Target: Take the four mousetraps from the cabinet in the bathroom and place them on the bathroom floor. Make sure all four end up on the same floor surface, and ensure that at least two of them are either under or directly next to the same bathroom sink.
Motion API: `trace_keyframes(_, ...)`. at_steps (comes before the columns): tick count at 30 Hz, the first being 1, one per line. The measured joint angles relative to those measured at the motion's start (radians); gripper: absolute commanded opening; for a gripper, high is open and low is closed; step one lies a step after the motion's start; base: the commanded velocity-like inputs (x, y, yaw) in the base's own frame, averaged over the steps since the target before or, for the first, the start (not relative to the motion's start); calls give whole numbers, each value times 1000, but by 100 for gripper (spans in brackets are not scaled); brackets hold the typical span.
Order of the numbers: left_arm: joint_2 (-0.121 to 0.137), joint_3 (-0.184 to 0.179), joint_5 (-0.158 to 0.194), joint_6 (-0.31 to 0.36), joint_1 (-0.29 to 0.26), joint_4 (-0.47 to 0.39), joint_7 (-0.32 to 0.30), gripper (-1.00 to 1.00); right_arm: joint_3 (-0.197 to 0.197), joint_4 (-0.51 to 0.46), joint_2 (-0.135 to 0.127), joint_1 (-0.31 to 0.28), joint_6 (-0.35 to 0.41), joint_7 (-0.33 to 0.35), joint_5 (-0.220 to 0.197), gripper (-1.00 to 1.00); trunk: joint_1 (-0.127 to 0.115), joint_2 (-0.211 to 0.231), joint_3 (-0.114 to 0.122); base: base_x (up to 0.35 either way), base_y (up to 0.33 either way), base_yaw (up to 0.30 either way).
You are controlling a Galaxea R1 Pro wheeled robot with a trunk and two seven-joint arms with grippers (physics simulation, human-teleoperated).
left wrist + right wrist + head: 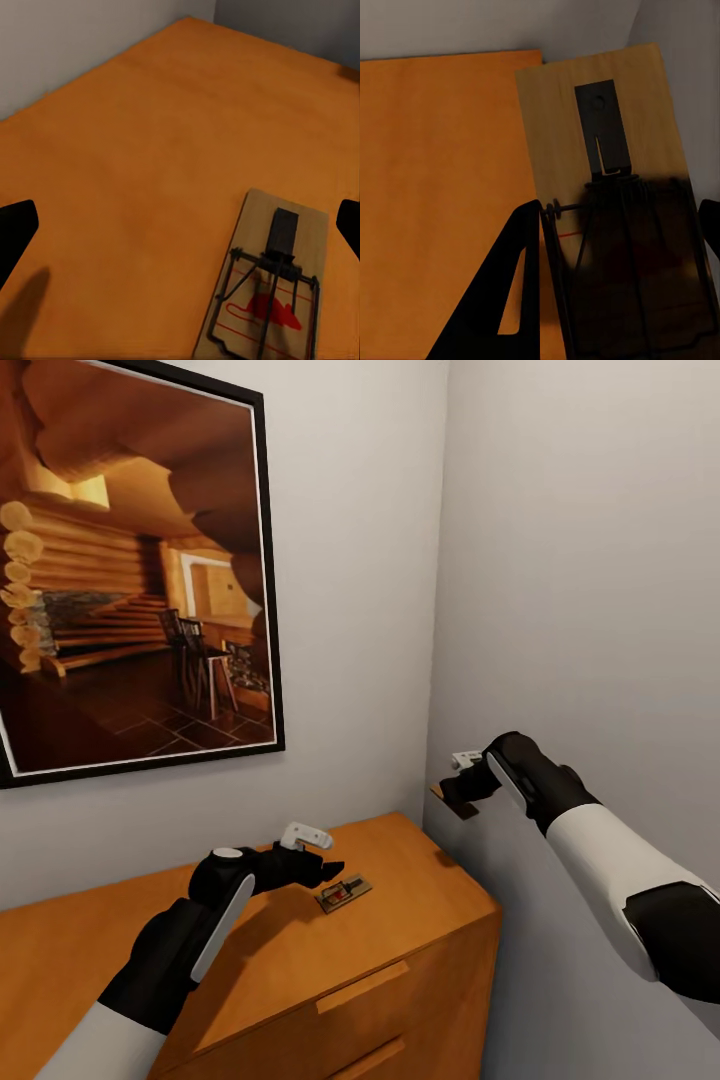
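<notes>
head looks down, wrists close over cabinet point(420, 860)

Orange-brown cabinet point(420, 950) in the room corner, drawer fronts with bar handles at near right. One mousetrap point(343, 894) flat on its top. Left gripper point(322, 870) just left of that trap, hovering low. Right gripper point(455, 792) raised beside the right wall, gripping a second mousetrap point(462, 807). Framed log-interior picture point(130, 560) on the far wall.

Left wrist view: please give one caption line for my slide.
Open left hand hovering over a mousetrap lying flat on the orange-brown cabinet top.
</notes>
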Motion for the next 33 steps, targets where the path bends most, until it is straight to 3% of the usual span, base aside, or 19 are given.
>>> trace_keyframes(10,-8,1,2,0,0,56,2,100,-2,0,-2,0,0,1,-1,-100,0,0,0,0,0,0)
trace_keyframes(33,-12,1,-8,-12,0,60,1,100,-2,6,-2,-1,0,1,2,-100,0,0,0,0,0,0)
